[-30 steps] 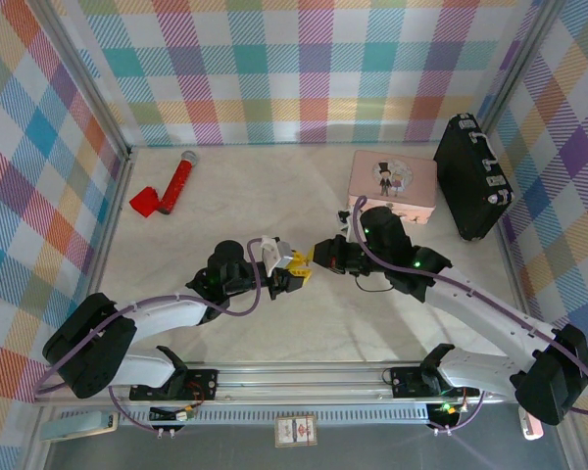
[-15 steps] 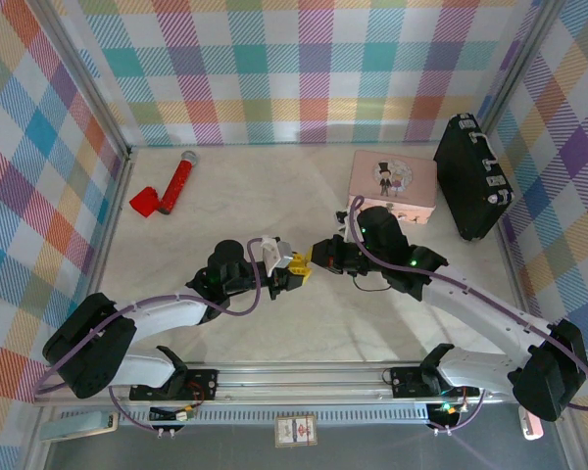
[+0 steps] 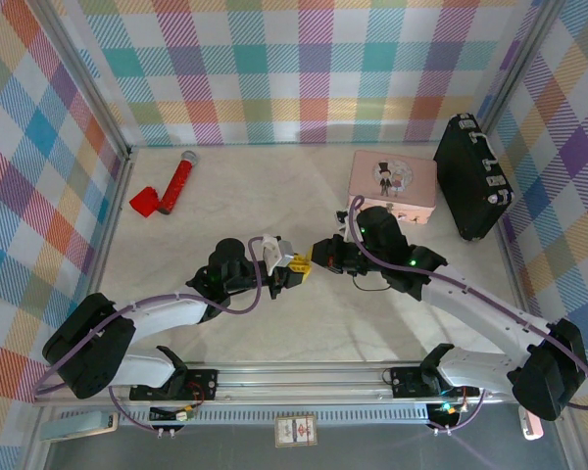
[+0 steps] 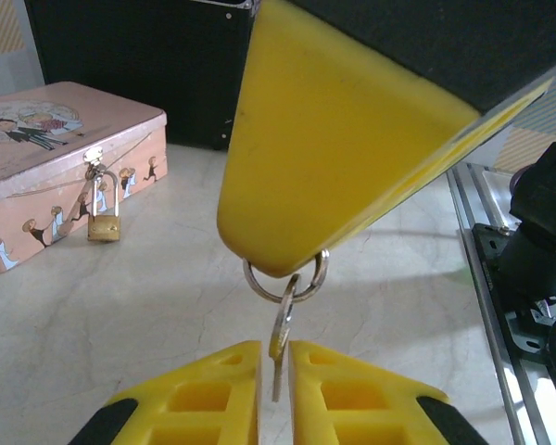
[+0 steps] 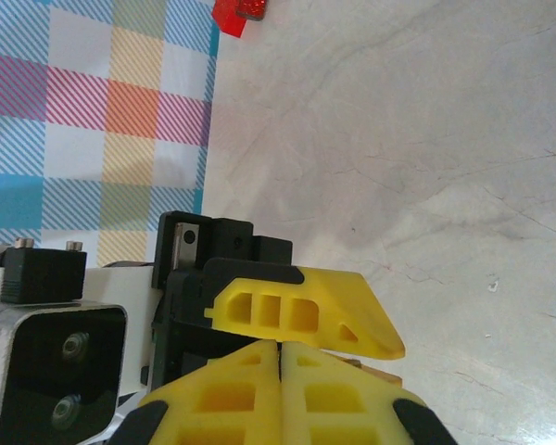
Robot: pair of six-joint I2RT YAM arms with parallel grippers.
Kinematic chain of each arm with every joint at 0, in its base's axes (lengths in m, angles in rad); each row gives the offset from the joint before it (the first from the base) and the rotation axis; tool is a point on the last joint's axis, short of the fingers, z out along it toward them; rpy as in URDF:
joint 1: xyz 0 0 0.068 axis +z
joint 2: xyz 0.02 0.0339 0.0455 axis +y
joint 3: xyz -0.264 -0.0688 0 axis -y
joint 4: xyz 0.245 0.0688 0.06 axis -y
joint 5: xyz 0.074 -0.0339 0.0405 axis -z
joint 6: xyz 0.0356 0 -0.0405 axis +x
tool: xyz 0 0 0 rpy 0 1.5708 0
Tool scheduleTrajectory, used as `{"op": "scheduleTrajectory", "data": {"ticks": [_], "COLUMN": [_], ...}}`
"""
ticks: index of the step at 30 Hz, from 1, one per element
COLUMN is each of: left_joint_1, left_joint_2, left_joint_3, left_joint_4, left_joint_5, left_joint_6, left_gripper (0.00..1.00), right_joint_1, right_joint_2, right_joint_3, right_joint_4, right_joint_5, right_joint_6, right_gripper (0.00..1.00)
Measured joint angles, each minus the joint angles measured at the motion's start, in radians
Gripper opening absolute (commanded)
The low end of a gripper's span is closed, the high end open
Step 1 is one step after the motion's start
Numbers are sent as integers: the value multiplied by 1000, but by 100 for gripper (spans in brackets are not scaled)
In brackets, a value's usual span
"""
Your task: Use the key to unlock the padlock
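Handover of key (image 4: 280, 338), judging by the pose, above mid-worktop (image 3: 274, 196), a little toward the near edge. Hangs blade-down from ring (image 4: 283, 283). Held at that ring by right hand (image 5: 279, 350), clenched tight on it from above. Dips into the slot of left hand (image 4: 275, 357) below. Nearly clenched there, yet with slim gaps on both sides of the blade: no grip yet, by the look.

Padlock (image 4: 103, 225) well apart, toward the far right corner of the worktop. Dangles from the hasp (image 4: 94, 158) of tin (image 4: 46, 139), against its front wall, seemingly locked. Keyhole not visible.

Next, as a guess: complete the pinch on the key, then loosen the right hand and draw it clear without tugging the ring. Calls for a firm, square hold, flat faces against the jaws, not an edge. Calls also for a free blade tip; points down into the slot at present, so perhaps a hold high on the blade or a regrip later. After that: carry across to the tin, steady the padlock with the freed right hand, line up with the keyhole, insert, turn. Risk of swing or twist in so thin a key during the pass.
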Motion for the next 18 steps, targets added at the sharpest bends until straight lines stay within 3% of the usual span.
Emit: {"op": "scheduleTrajectory", "data": {"ticks": [6,17,18], "left_joint_1": [1,2,2], "left_joint_2": [-16,-19,-19], "left_joint_3": [0,13,19], "left_joint_4": [-15,-67,-80], "left_joint_5": [-2,-3,-2], "left_joint_6": [4,5,7], "left_gripper": [6,0,0], "right_joint_1": [0,6,5], "right_joint_2": [0,-4,-7], "right_joint_3": [-6,-19,-19], "right_joint_4": [0,-4,-7], "right_joint_5": [20,49,54], "right_joint_6": [3,3,0], "right_gripper": [0,0,4]}}
